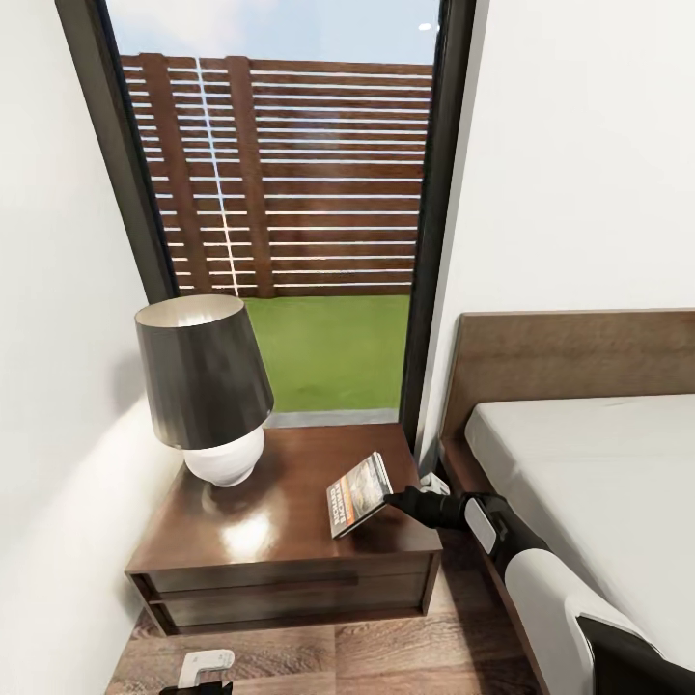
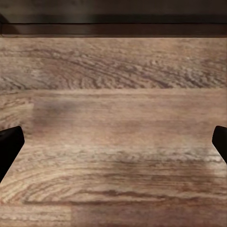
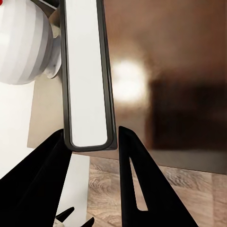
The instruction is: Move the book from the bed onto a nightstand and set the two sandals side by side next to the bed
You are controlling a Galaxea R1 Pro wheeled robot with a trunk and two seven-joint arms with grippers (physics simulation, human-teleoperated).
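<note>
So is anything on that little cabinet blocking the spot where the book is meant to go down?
Nothing visible does. The right pincer holds the book tilted over the nightstand, whose glossy top under it is bare. The lamp stands at the far corner by the wall, well apart from the book.

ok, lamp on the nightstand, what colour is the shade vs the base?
The lamp has a dark grey-brown shade with a pale inside, over a rounded white base. Head view shows it best.

One book [image 1: 359, 494]; one nightstand [image 1: 280, 541] with two drawer fronts; one lamp [image 1: 205, 396], made of one dark shade and one white base; one bed [image 1: 589, 463] with one headboard; one tall window [image 1: 290, 193]; two grippers, the right gripper [image 1: 394, 501] and the left gripper [image 2: 113, 142].
</note>
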